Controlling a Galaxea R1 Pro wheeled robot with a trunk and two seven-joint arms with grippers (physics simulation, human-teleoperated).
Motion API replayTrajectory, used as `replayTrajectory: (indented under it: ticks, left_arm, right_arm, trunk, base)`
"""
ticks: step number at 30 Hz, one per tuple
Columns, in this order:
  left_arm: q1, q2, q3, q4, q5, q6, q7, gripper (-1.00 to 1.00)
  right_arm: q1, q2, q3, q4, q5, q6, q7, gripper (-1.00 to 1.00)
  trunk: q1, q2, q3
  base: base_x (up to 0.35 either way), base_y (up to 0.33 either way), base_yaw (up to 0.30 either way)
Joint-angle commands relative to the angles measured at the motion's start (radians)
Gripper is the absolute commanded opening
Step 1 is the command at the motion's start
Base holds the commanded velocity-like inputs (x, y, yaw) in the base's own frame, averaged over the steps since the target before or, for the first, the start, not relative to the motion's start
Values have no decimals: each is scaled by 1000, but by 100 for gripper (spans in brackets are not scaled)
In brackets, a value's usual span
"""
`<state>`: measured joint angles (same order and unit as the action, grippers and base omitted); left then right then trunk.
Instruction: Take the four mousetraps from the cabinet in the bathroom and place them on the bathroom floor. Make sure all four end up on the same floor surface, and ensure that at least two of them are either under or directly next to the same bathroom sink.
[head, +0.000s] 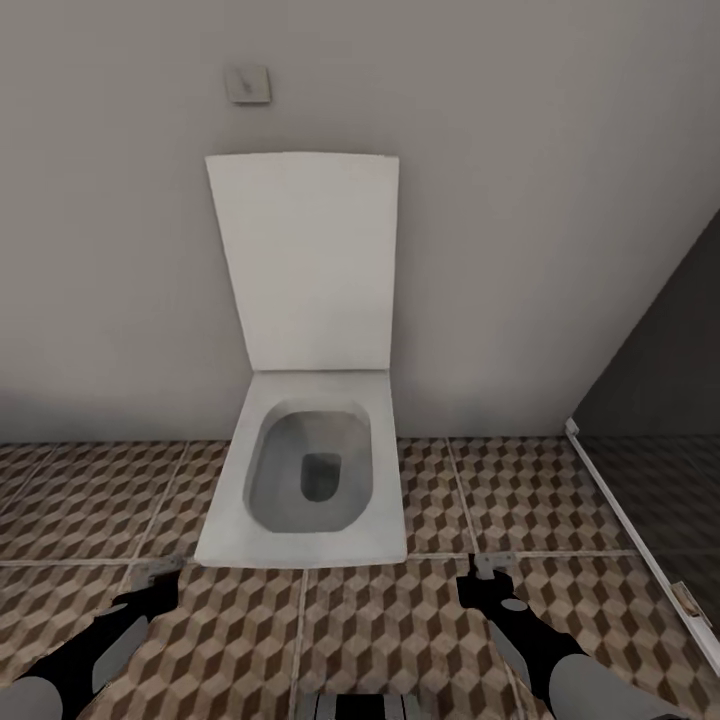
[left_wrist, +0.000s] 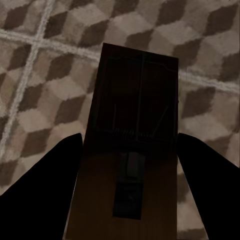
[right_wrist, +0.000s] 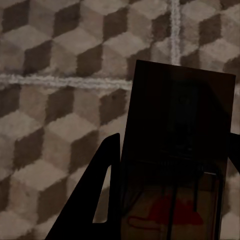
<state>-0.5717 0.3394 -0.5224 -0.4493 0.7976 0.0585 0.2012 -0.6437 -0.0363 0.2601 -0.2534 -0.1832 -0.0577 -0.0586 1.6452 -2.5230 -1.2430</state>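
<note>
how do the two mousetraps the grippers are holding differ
The left mousetrap shows thin wire across a dark brown board with no red in view; the right mousetrap shows a red mark near its lower end. Both are flat rectangular boards held between dark jaws above the cube-patterned floor.

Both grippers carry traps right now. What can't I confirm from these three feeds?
- Left mousetrap: near end cut by the left wrist frame; wires dark, blurred.
- Right mousetrap: upper half shadowed in the right wrist view.
- Head view: left gripper and right gripper too small to show traps.
</note>
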Motion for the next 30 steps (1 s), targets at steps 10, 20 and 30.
replayTrajectory:
  ticks: [10,20,30]
  left_arm:
    - [0,11,28,-3,6,0,2,-100]
    - [0,16,35,-3,6,3,7,-100]
    - [0,16,36,-2,6,3,7,-100]
  right_arm:
    - [-1,-1,9,0,-12,-4,-3,-100]
    - [-1,-1,10,0,-12,-4,-3,-100]
    - [-1,-1,9,0,-10,-5,-3,-100]
  trunk:
    - [0,0,-1]
    - [0,0,-1]
    - [0,0,-1]
  base:
    - [0,0,0]
    - [28,73,0]
    - [147,255,0]
